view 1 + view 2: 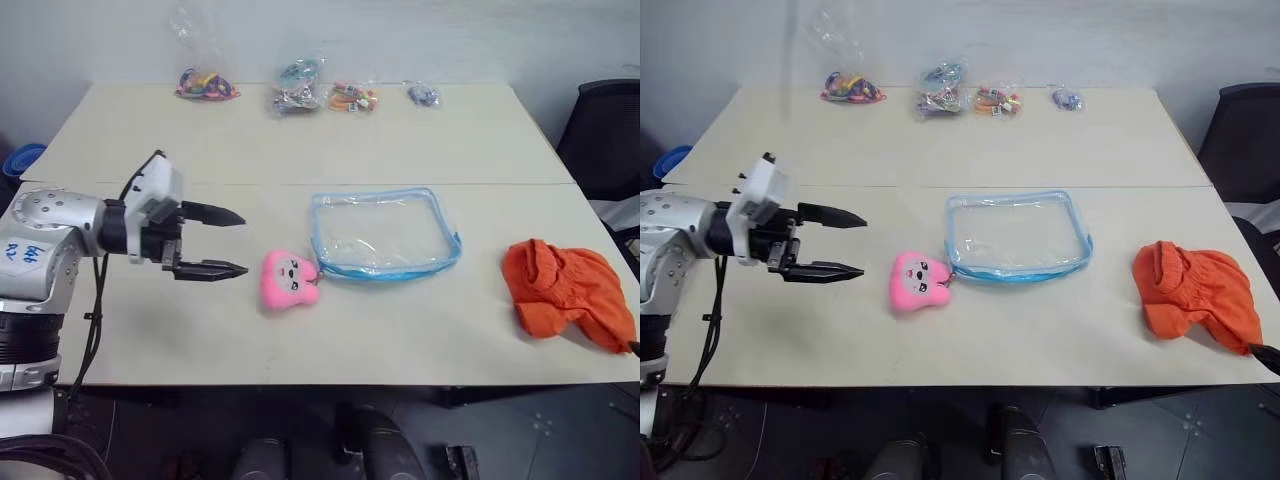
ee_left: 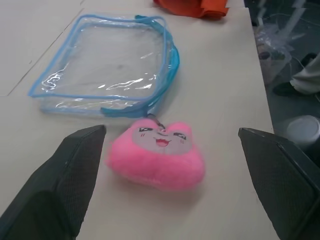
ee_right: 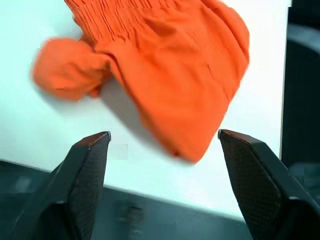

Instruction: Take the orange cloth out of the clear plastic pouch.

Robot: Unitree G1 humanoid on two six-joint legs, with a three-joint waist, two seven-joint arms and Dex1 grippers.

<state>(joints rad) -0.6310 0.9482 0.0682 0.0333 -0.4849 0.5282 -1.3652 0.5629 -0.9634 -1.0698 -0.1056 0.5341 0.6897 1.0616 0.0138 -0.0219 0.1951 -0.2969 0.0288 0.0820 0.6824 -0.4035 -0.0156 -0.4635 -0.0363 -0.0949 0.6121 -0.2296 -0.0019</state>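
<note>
From the head camera, the clear plastic pouch [image 1: 385,233] is lying flat and empty near the middle of the table [image 1: 300,330], and it serves as the reference for everything else. The pink plush charm [image 1: 288,279] is sitting just beside the pouch's near left corner, joined to it there. The left gripper [image 1: 222,243] is hovering above the table to the left of the charm, pointing toward it, with its jaws standing wide apart and holding nothing. The orange cloth [image 1: 565,292] is lying crumpled well to the right of the pouch, fully outside it, near the table's right front edge. Several small bags of trinkets [image 1: 300,88] are resting in a row far behind the pouch, along the back of the table. A dark chair [image 1: 608,140] is standing beyond the table's right edge.

In the left wrist view, the two black fingers [image 2: 70,185] are spreading wide on either side of the plush charm [image 2: 157,157] without touching it; the pouch [image 2: 107,65] is lying just past the charm.

In the right wrist view, the right gripper [image 3: 165,142] is pointing at the orange cloth [image 3: 165,65], which is lying on the table by its edge. Its jaws are standing apart and are empty, clear of the fabric.
</note>
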